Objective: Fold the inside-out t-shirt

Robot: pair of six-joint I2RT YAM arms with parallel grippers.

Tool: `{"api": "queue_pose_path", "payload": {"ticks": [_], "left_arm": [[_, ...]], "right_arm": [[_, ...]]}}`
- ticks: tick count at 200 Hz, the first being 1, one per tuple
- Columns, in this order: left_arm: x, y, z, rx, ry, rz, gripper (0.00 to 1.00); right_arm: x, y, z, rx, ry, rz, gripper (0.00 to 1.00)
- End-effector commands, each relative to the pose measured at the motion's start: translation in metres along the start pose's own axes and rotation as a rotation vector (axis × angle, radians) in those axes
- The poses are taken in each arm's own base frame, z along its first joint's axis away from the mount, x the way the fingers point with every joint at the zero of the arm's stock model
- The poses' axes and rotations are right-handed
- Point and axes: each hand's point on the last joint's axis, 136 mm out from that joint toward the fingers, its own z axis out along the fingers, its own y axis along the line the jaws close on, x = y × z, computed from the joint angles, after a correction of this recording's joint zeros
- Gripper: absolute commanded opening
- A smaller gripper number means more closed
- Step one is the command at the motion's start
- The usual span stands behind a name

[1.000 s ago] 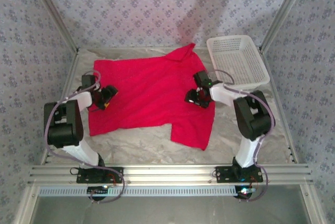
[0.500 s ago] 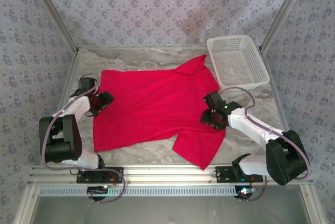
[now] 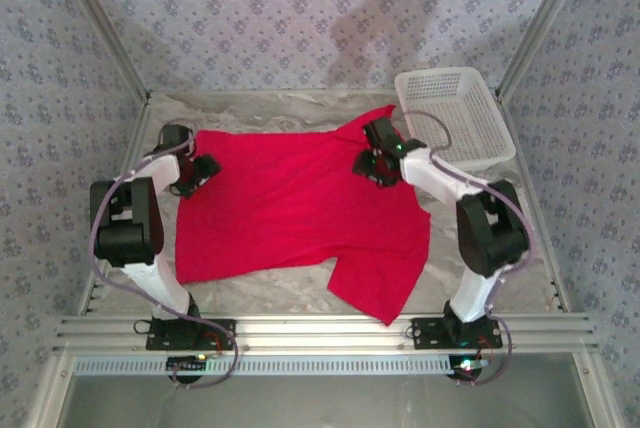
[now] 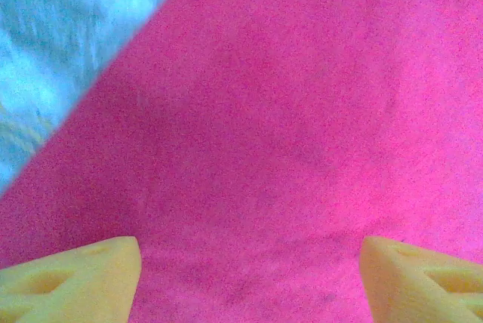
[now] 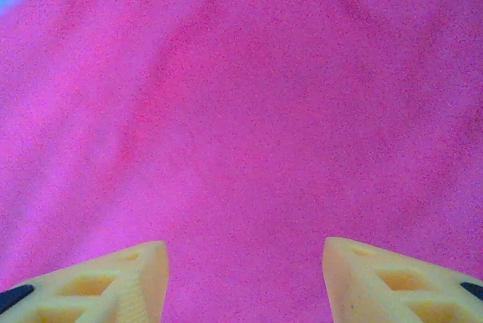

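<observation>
**Q:** Where's the inside-out t-shirt (image 3: pixel 300 213) laid right now?

**A:** It's spread mostly flat over the middle of the table (image 3: pixel 270 290), plain red, no print to be seen. One sleeve is stretched toward the near right, and another bit of cloth is poked up toward the far side, just beside the white basket (image 3: pixel 492 108). A strip of bare table is left along the near edge.

**Q:** And the claws, is anything grabbed?

**A:** Nope, nothing is pinched. The left gripper (image 3: pixel 200 174) is parked at the shirt's far left corner, right by the cloth's edge. In the left wrist view its yellow fingers (image 4: pixel 90 274) are held wide apart, with smooth red cloth seen between them and a slice of table at the upper left. The right gripper (image 3: pixel 378 164) is set over the far right part of the shirt, near the basket. Its fingers (image 5: pixel 392 281) are spread too, with almost only red fabric seen beyond them. Whether the cloth is actually touched can't be told.
</observation>
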Motion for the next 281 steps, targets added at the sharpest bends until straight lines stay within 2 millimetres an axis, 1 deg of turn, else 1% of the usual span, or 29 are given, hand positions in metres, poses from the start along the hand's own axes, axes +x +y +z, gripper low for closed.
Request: {"api": "queue_pose_path", "payload": {"ticks": [1, 9, 21, 25, 35, 37, 48, 68, 82, 96, 114, 125, 141, 150, 168, 172, 179, 192, 198, 206, 214, 227, 242, 252, 260, 281], "left_arm": [[-0.019, 0.006, -0.004, -0.056, -0.048, 0.020, 0.76], [-0.022, 0.005, -0.003, -0.047, -0.050, 0.010, 0.76], [-0.025, 0.000, -0.002, -0.029, -0.044, 0.009, 0.76], [-0.026, -0.002, -0.002, -0.022, -0.044, 0.010, 0.76], [-0.027, -0.007, -0.004, -0.009, -0.045, 0.016, 0.75], [-0.027, -0.008, -0.004, -0.006, -0.046, 0.017, 0.75], [-0.028, -0.010, -0.010, 0.005, -0.054, 0.019, 0.76], [-0.029, -0.015, -0.029, 0.040, -0.098, 0.024, 0.75], [-0.030, -0.015, -0.046, 0.074, -0.154, 0.011, 0.75], [-0.028, -0.013, -0.061, 0.122, -0.216, -0.012, 0.83], [-0.026, -0.013, -0.077, 0.204, -0.265, -0.052, 0.86], [-0.024, -0.013, -0.083, 0.238, -0.268, -0.067, 0.86], [-0.021, -0.014, -0.088, 0.256, -0.263, -0.067, 0.86], [-0.019, -0.014, -0.089, 0.256, -0.257, -0.070, 0.85], [-0.018, -0.014, -0.091, 0.259, -0.251, -0.071, 0.83], [-0.017, -0.014, -0.091, 0.260, -0.249, -0.070, 0.83], [-0.017, -0.014, -0.092, 0.260, -0.248, -0.070, 0.82], [-0.016, -0.013, -0.094, 0.257, -0.251, -0.070, 0.81], [-0.017, -0.013, -0.096, 0.256, -0.257, -0.069, 0.80], [-0.017, -0.012, -0.096, 0.252, -0.260, -0.066, 0.79], [-0.016, -0.011, -0.096, 0.247, -0.260, -0.065, 0.79], [-0.015, -0.010, -0.096, 0.240, -0.257, -0.062, 0.78], [-0.013, -0.009, -0.094, 0.236, -0.250, -0.060, 0.78], [-0.013, -0.008, -0.094, 0.234, -0.248, -0.061, 0.78], [-0.012, -0.009, -0.093, 0.235, -0.245, -0.060, 0.77], [-0.011, -0.009, -0.093, 0.237, -0.238, -0.058, 0.77]], "right_arm": [[-0.037, 0.003, 0.023, 0.058, -0.036, 0.013, 0.58], [-0.045, 0.003, 0.037, 0.082, -0.024, 0.021, 0.58], [-0.058, 0.008, 0.055, 0.090, -0.018, 0.021, 0.58], [-0.059, 0.009, 0.062, 0.096, -0.012, 0.013, 0.58], [-0.069, 0.016, 0.074, 0.093, -0.019, -0.001, 0.57], [-0.067, 0.014, 0.076, 0.105, -0.005, -0.006, 0.57], [-0.069, 0.015, 0.086, 0.124, 0.011, -0.026, 0.55], [-0.074, 0.013, 0.095, 0.154, 0.011, -0.049, 0.54], [-0.078, 0.010, 0.100, 0.161, -0.004, -0.055, 0.55], [-0.079, 0.007, 0.104, 0.164, -0.007, -0.050, 0.55], [-0.081, 0.003, 0.112, 0.170, -0.004, -0.043, 0.55], [-0.083, 0.001, 0.116, 0.170, -0.009, -0.038, 0.55], [-0.086, -0.001, 0.124, 0.161, -0.012, -0.031, 0.51], [-0.088, -0.002, 0.129, 0.158, -0.017, -0.025, 0.50], [-0.086, -0.002, 0.137, 0.142, 0.015, -0.014, 0.49], [-0.086, -0.002, 0.137, 0.139, 0.020, -0.010, 0.48], [-0.088, -0.001, 0.137, 0.133, 0.014, -0.003, 0.42], [-0.092, 0.000, 0.136, 0.129, 0.000, 0.002, 0.26], [-0.095, 0.002, 0.135, 0.123, -0.009, 0.004, 0.16], [-0.097, 0.003, 0.132, 0.119, -0.016, 0.008, 0.10], [-0.100, 0.006, 0.128, 0.112, -0.024, 0.011, 0.08], [-0.104, 0.012, 0.121, 0.099, -0.035, 0.010, 0.06], [-0.113, 0.019, 0.107, 0.085, -0.055, 0.011, 0.03], [-0.119, 0.023, 0.097, 0.082, -0.069, 0.010, 0.02], [-0.123, 0.025, 0.090, 0.081, -0.081, 0.009, 0.00], [-0.130, 0.031, 0.078, 0.069, -0.094, 0.007, 0.00]]}}
